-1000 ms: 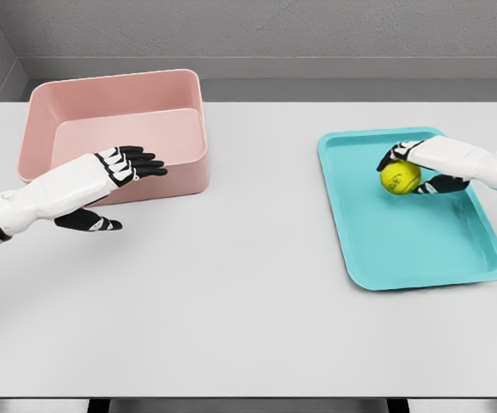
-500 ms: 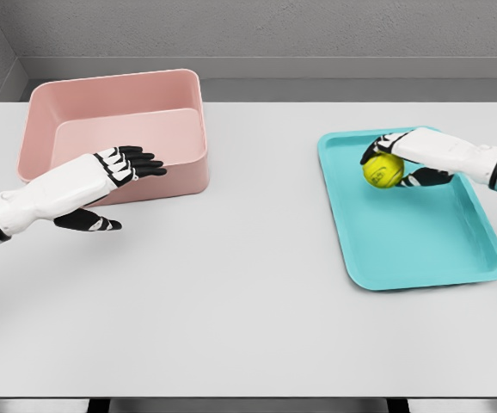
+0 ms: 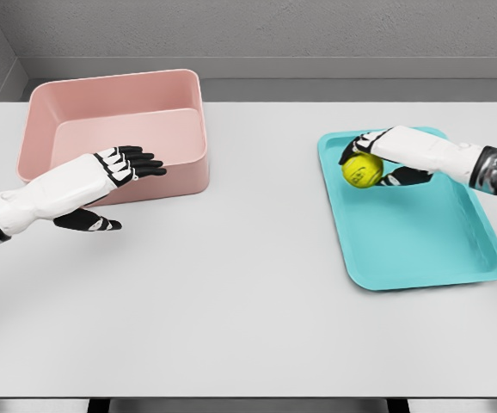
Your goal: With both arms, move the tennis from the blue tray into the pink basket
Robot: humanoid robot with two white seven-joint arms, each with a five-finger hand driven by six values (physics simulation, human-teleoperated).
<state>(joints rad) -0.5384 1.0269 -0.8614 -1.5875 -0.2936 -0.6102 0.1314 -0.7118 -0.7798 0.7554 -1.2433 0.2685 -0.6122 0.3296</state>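
Observation:
A yellow tennis ball [image 3: 362, 169] hangs over the left part of the blue tray [image 3: 420, 245], near its far left corner. My right hand [image 3: 371, 161] is shut on the ball, fingers over its top and thumb under it. The pink basket [image 3: 115, 129] stands at the far left of the table and holds nothing. In front of the basket's near wall my left hand [image 3: 121, 185] hovers open, fingers stretched out to the right and thumb below.
The white table [image 3: 231, 292] carries only the basket and the tray. A grey wall runs behind the table's far edge.
My right hand has carried the tennis ball leftward across the tray, toward its left rim. The left arm has not moved.

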